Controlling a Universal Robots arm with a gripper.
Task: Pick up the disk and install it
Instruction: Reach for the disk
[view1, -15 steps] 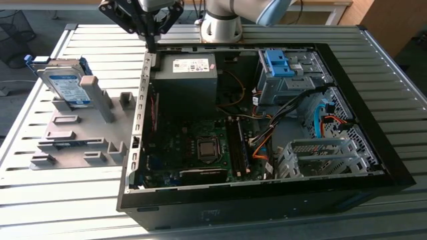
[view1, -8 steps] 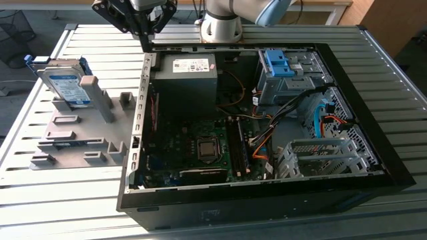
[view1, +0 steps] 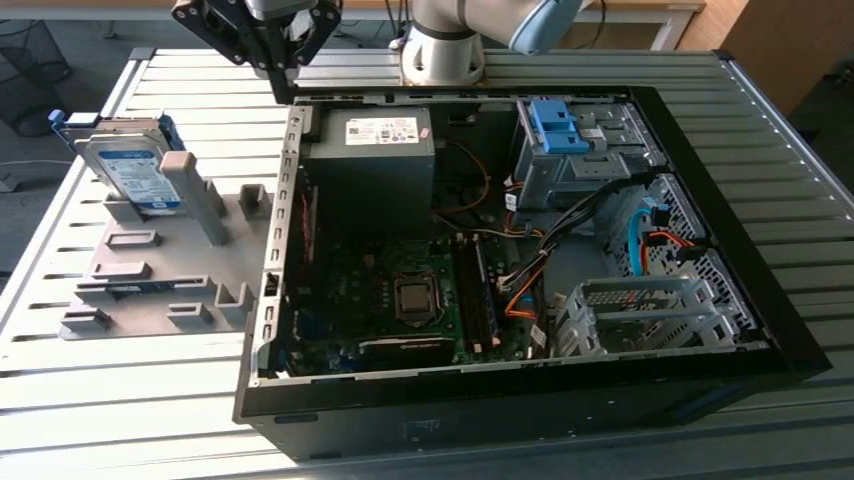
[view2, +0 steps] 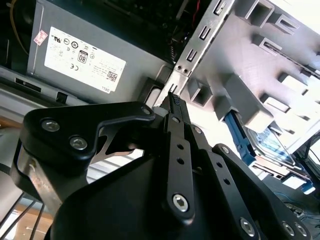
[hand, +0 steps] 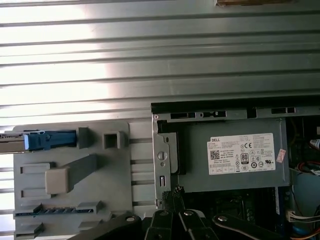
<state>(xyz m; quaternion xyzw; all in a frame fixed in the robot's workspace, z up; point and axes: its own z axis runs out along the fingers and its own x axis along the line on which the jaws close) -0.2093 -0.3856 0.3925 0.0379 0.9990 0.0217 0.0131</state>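
Observation:
The disk (view1: 127, 165), a silver drive with a white and blue label and blue rails, stands tilted on edge in a grey holder plate (view1: 147, 270) at the exterior view's left. In the second wrist view the disk (view2: 270, 147) shows beyond the holder blocks. In the first wrist view its blue rail (hand: 42, 141) shows edge-on. My gripper (view1: 276, 85) hangs above the table at the computer case's back left corner, apart from the disk. Its fingertips (view2: 174, 99) are pressed together and hold nothing. They (hand: 176, 191) sit over the case's edge.
The open black computer case (view1: 747, 250) lies on the slatted metal table (view1: 747, 90). Inside are a grey power supply (view1: 380, 150), a motherboard (view1: 400, 290), a blue latch on a metal cage (view1: 554, 130) and an empty metal drive bay (view1: 641, 315).

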